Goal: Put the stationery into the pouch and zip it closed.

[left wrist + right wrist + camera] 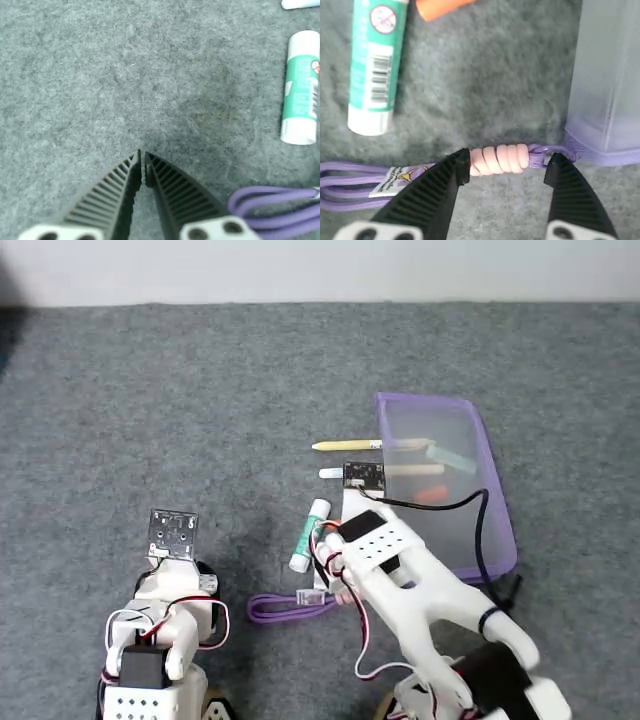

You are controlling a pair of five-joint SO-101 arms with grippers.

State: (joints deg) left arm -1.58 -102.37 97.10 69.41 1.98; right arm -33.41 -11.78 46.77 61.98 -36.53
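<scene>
Pouch (440, 420) lies at 3 o'clock on the table (150, 390). My right tool (509, 162) is spread astride its pink pull (497, 160); I should close centred on it. Left tool (142, 162) pressed together.

Right arm (420, 585) hides 1 pouch (440, 415) corner; glue stick (374, 65) cropped at edge.
</scene>
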